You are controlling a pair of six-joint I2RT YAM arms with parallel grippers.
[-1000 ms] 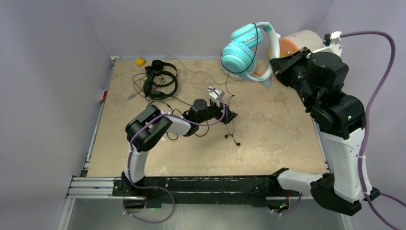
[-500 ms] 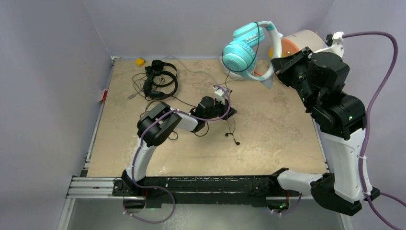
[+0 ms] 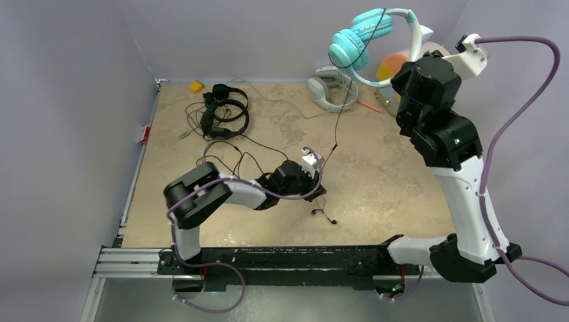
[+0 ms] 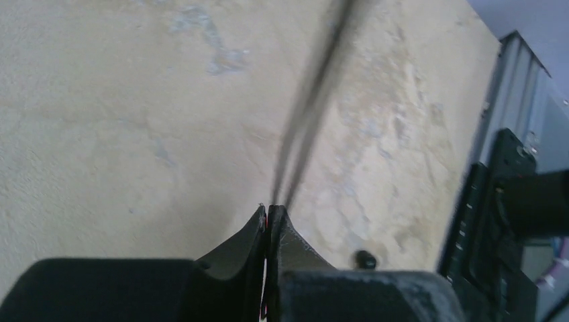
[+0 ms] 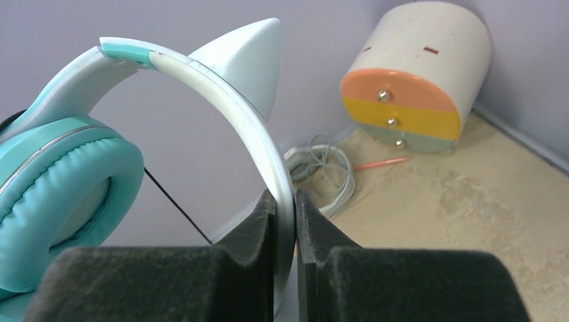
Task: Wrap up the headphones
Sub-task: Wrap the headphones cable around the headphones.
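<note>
— What has the left gripper (image 4: pixel 271 211) got hold of?

— A thin black cord (image 4: pixel 310 117). Its jaws are pressed flat together on it, low over the table (image 3: pixel 389 174), near the middle.

— And where does the cord go from there?

— Up, away and to the right, pulled nearly straight, to the teal headphones (image 3: pixel 351 45). Those hang high in the air over the far right corner. The right gripper (image 5: pixel 285 201) is clamped on the white cat-ear band (image 5: pixel 201 74), with the ear cups (image 5: pixel 60 201) off to its left.

— So what does the wrapping turn on?

— That line, I'd say. The cord's long axis climbs steeply from the left gripper to the cups, so the left arm is the nearer one to carry it round while the right holds the set up. The cord's two earbuds lie on the table just on the near side of the left gripper.

— How many of everything?

— One teal pair, aloft. Two black pairs (image 3: pixel 225 111), stacked together at the far left with their cords trailing. One pale grey pair (image 3: pixel 327 86), as far as I can tell, by the back wall. One striped drum (image 5: pixel 416 74) in the corner, one pink stick (image 5: pixel 381 163) beside it, and one small yellow thing (image 3: pixel 196 86) at the far left corner.
</note>
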